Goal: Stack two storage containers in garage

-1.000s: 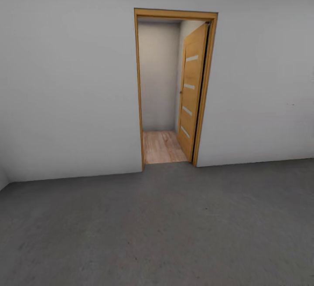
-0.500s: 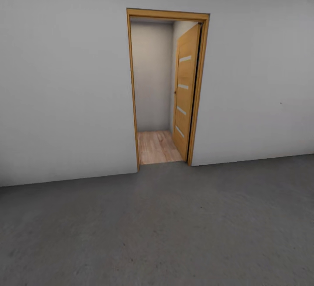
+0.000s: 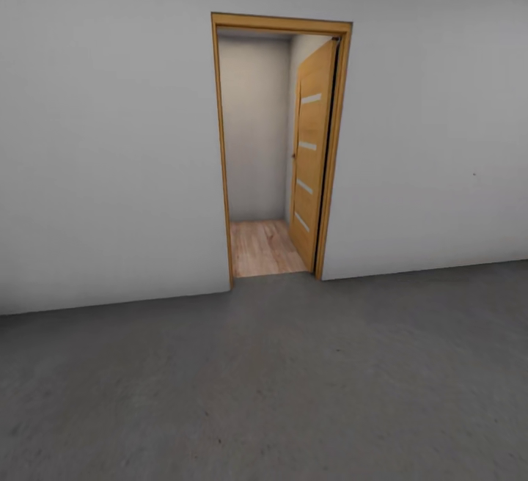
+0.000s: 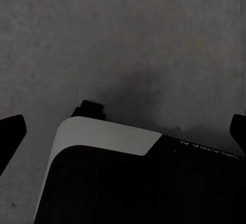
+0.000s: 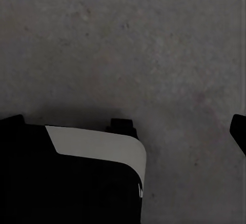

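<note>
While you're parked on the dull dark grey concrete floor of the garage, facing the pale grey wall, no orange-red bin shows anywhere, so I can't say where either one is, nor which way it points or how its long axis runs. Judging by that, you've got approx. the whole job left: fetch both, set one down, stack the other. At 12 o'clock the wooden door frame stands with its tan panelled door swung inward, and light wood plank flooring lies beyond; that's prob. your route.

Both wrist views look down at concrete and the robot's black-and-white base. Left hand: dark tips at opposite edges, spread wide, nothing between. Right hand: likewise released, empty.
</note>
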Tool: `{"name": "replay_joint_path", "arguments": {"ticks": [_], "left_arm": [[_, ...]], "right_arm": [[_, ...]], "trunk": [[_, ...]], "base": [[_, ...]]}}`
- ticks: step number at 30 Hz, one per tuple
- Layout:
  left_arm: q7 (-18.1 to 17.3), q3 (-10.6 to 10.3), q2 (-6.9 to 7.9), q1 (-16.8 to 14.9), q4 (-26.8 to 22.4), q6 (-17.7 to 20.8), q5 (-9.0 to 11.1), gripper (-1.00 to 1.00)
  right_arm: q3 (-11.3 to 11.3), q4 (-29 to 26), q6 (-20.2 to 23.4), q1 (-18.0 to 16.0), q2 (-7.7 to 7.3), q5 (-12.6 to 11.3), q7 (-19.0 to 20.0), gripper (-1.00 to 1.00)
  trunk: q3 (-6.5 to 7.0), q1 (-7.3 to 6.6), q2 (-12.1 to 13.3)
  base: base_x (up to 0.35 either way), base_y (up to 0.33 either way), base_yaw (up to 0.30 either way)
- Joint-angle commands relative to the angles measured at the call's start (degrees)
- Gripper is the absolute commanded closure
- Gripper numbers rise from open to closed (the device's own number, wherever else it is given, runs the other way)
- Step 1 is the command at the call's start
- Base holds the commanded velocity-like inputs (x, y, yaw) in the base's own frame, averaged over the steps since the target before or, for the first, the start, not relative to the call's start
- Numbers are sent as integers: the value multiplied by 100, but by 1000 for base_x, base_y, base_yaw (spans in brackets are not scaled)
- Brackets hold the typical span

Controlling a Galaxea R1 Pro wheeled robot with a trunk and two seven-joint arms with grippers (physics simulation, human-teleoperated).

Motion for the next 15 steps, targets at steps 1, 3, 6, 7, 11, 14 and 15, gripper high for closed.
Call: {"name": "replay_joint_path", "arguments": {"ticks": [1, 3, 6, 7, 11, 14, 15], "left_arm": [[8, -53, -3, -4, 5, -15, 42, -100], [8, -66, -6, -4, 5, -7, 27, -100], [8, -75, -8, -4, -1, -5, 16, -100], [11, -78, -7, -4, -2, -10, 16, -100], [16, -80, -1, -4, -3, -35, 16, -100], [16, -80, 0, -4, 1, -48, 16, -100], [17, -80, 0, -4, 2, -50, 16, -100]], "right_arm": [[50, 18, -34, -8, 2, -59, -3, -100], [50, 18, -34, -8, 3, -59, -5, -100], [50, 18, -31, -8, 3, -59, -12, -100], [50, 18, -28, -8, 3, -62, -14, -100], [44, 18, -24, -8, 5, -71, -15, -100], [42, 18, -5, -8, 10, -84, -17, -100], [42, 18, 0, -8, 10, -88, -18, -100]], "trunk": [[-6, 2, -3], [-6, 2, -3], [-6, 2, -3], [-6, 2, -3], [-6, 2, -3], [-6, 2, -3], [-6, 2, -3]], "base": [[219, -115, 0], [253, -126, 0], [278, -129, 0], [288, -129, 0], [291, -128, -2], [293, -127, -113], [293, -126, -183]]}}
